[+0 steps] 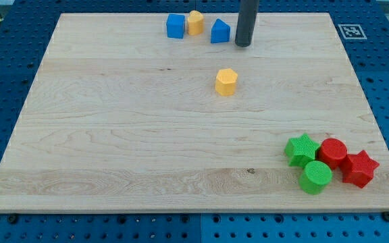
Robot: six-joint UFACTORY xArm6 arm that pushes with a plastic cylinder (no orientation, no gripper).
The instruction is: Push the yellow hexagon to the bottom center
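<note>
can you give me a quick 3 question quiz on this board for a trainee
1. True or false: my tip touches the yellow hexagon.
2. Which block lies nearest my tip? A) blue block with a pointed top B) green star C) red star
3. How many blocks sit clustered at the view's bottom right?

Key:
1. False; the tip stands apart, above and to the right of it in the view.
2. A
3. Four: green star, green cylinder, red cylinder, red star.
</note>
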